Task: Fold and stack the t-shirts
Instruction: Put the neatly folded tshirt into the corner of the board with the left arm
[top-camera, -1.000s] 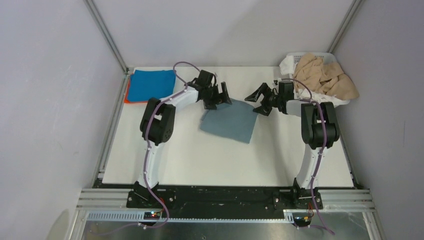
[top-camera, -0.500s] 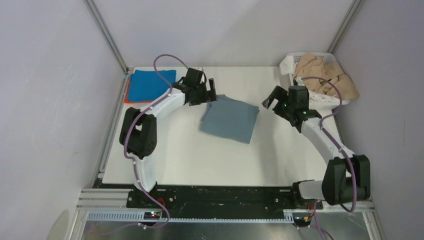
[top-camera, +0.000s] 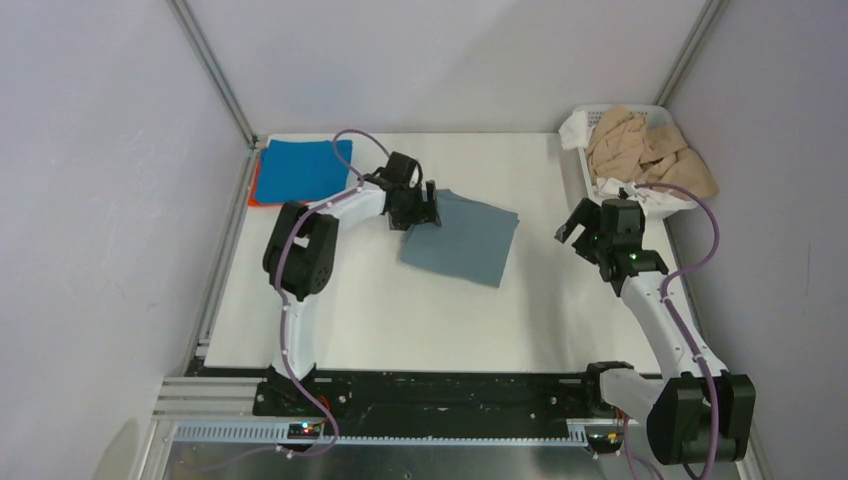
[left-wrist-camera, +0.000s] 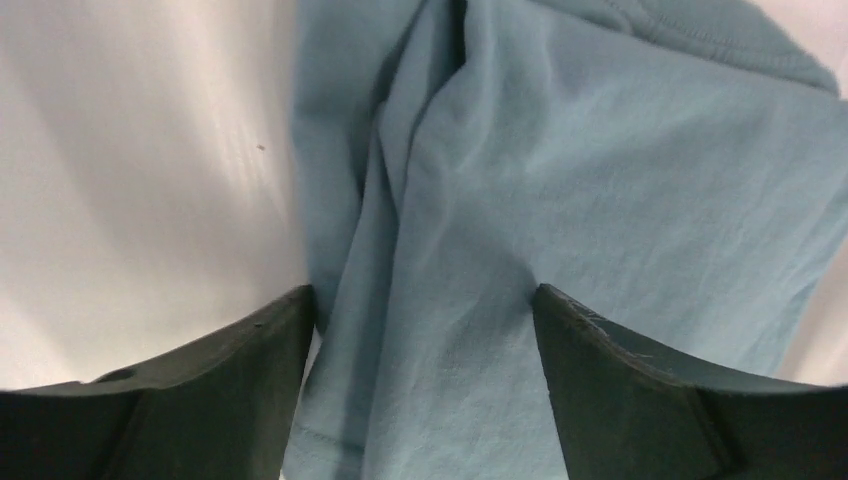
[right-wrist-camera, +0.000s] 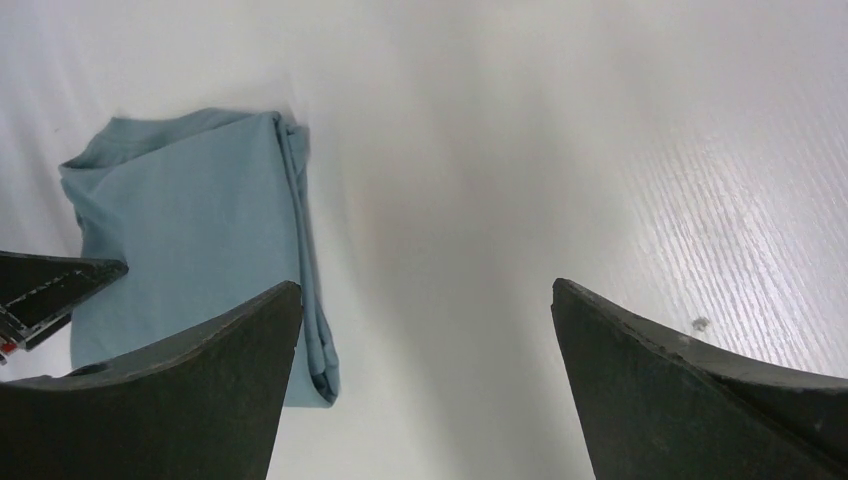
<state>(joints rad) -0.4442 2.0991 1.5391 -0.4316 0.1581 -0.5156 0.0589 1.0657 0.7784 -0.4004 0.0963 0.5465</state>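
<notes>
Creases line the left edge of the grey-blue t-shirt (top-camera: 462, 238), folded square, central on the table (top-camera: 380, 320). The left end effector (top-camera: 420, 212) straddles that edge wide open, gripping nothing. The right end effector (top-camera: 577, 222) hangs open and empty to its right.

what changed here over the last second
The right pincer drew back from the grey-blue t-shirt, off to the right and nearer its base, open and empty. The left pincer slid a little nearer along the shirt's left edge and now straddles it, jaws open. Nothing was gripped or let go. The folded grey-blue t-shirt, the blue t-shirt and the basket of tan shirts stayed put.
</notes>
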